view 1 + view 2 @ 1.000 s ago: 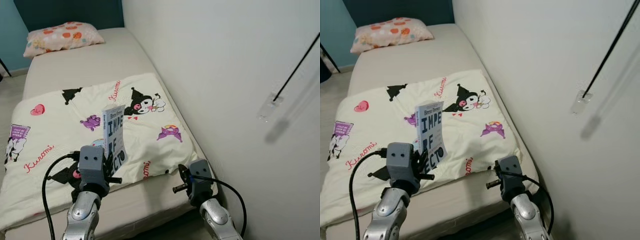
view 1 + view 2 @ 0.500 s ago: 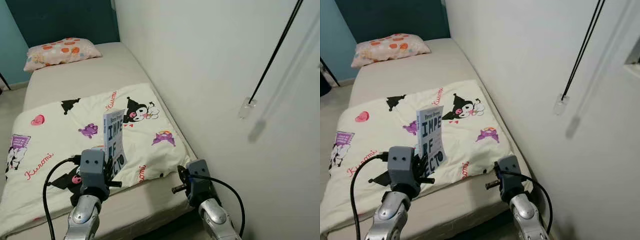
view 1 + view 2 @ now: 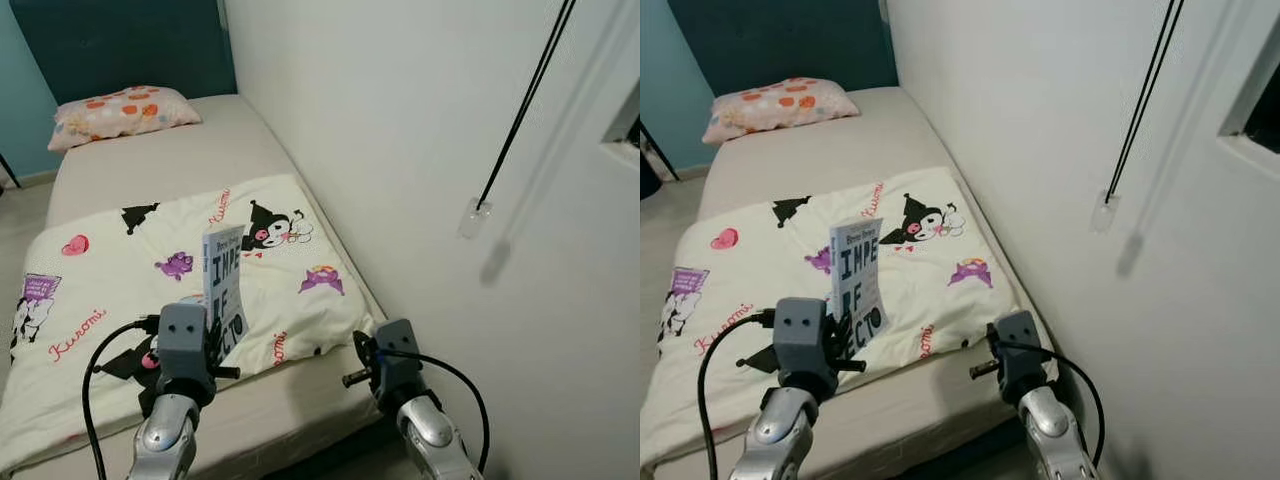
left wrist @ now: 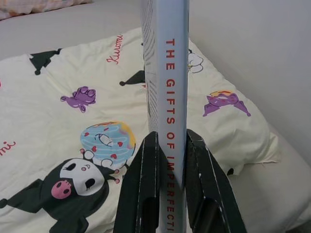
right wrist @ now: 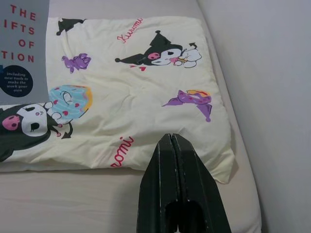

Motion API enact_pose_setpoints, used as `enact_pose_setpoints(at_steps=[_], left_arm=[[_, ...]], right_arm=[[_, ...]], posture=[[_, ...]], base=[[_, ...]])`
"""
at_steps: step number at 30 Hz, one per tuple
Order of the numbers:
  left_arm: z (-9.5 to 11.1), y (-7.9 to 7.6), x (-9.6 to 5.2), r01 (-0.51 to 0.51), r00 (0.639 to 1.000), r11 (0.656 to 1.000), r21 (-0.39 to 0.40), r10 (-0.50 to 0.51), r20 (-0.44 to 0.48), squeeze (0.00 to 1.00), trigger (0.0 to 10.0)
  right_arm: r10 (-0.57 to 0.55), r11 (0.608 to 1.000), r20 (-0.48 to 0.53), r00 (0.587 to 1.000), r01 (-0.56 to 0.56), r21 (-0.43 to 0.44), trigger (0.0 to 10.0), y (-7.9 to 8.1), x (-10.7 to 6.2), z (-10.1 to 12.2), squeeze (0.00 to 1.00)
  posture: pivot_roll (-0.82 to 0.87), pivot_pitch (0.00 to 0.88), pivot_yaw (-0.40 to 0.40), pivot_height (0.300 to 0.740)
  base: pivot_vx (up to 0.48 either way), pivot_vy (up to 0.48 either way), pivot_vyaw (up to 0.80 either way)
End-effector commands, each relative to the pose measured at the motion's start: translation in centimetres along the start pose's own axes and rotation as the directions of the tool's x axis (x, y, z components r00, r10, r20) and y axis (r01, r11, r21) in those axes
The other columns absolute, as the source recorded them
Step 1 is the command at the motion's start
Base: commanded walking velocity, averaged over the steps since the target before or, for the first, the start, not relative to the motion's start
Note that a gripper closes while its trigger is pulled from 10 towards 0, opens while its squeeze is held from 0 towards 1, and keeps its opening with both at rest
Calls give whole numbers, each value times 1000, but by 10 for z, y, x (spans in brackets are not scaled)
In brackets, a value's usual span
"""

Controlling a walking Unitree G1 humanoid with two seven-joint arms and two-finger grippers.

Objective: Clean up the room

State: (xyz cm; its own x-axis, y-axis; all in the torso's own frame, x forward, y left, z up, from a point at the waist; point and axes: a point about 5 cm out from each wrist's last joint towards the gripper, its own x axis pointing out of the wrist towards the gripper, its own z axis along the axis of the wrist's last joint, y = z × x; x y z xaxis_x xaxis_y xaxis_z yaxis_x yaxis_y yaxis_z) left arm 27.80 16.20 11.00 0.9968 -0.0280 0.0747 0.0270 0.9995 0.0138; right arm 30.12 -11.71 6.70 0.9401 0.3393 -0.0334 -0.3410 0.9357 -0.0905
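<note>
A grey-blue book (image 3: 224, 283) with large dark letters stands upright in my left gripper (image 3: 214, 347), held above the near end of the bed. In the left wrist view the two black fingers (image 4: 144, 189) press both sides of the book's spine (image 4: 168, 97), which reads "The Gifts of Imperfection" in red. My right gripper (image 3: 352, 378) hovers at the bed's near right corner with its fingers (image 5: 175, 189) pressed together and nothing between them.
A cream blanket (image 3: 110, 270) with cartoon prints covers the near half of the beige bed (image 3: 150, 150). A spotted pillow (image 3: 120, 110) lies at the far end by the dark headboard. A white wall (image 3: 400, 120) runs along the right, with a black cord (image 3: 515, 110) hanging on it.
The camera has pulled back and tilted up, so more of the bed and wall shows. Both grippers keep their pose, and the book stays in the left one.
</note>
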Motion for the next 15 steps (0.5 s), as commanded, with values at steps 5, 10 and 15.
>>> enact_pose_setpoints(at_steps=[5, 10, 15], left_arm=[[-9, 2, -6, 2, 1000, 999, 32, -1, -19, 0, 10000], [-17, 3, -9, -1, 999, 999, 36, 3, -44, 0, 10000], [-27, 3, -13, -10, 997, 999, 35, 13, -79, 0, 10000]], right_arm=[[9, 1000, -20, 1000, -8, 28, 10000, 3, -3, -7, 0], [18, 999, -22, 1000, -17, 40, 10000, 5, -3, -8, 0], [23, 999, -56, 998, -22, 25, 10000, 8, -3, -14, 0]], posture=[[-27, 150, 10, 740], [-27, 150, 10, 740], [-26, 151, 10, 740]], base=[[0, 0, 0], [0, 0, 0], [0, 0, 0]])
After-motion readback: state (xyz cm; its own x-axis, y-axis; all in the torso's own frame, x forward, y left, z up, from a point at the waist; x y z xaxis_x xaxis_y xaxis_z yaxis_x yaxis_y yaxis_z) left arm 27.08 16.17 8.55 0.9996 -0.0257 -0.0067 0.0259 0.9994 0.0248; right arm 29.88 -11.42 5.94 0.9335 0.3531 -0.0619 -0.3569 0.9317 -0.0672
